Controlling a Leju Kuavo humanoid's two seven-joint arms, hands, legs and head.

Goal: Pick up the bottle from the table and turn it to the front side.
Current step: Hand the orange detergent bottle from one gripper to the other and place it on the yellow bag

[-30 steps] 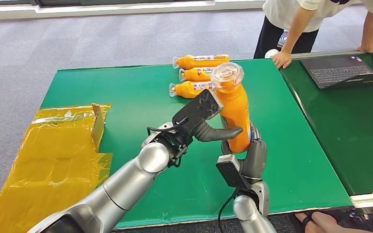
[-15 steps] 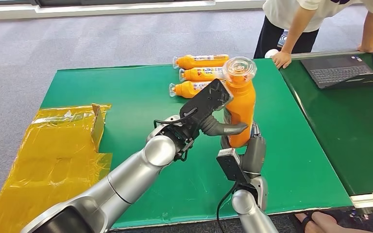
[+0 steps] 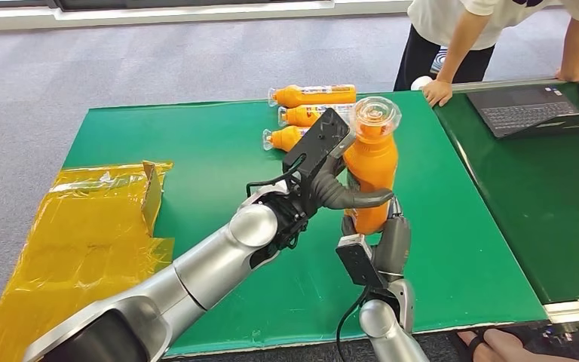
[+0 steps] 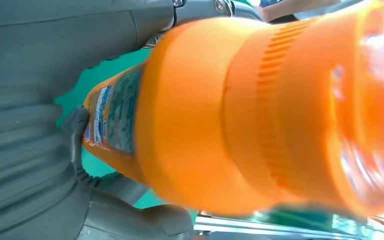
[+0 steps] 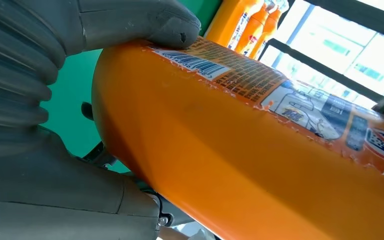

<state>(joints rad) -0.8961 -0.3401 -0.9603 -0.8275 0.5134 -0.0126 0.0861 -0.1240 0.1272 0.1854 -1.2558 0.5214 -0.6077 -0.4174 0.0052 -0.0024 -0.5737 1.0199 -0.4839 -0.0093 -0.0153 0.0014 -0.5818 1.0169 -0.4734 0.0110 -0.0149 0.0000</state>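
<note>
I have the orange bottle [image 3: 369, 170] upright above the green table [image 3: 196, 151], clear cap [image 3: 376, 115] on top, its lower end gripped by my right hand [image 3: 381, 237] from below. My left hand [image 3: 332, 181] wraps the bottle's middle, thumb across the front. The bottle looks opaque orange (I cannot tell what is inside); its printed label [image 5: 260, 80] with a barcode faces my right wrist camera. Three more orange bottles [image 3: 309, 115] lie on their sides beyond it, near the table's far edge.
</note>
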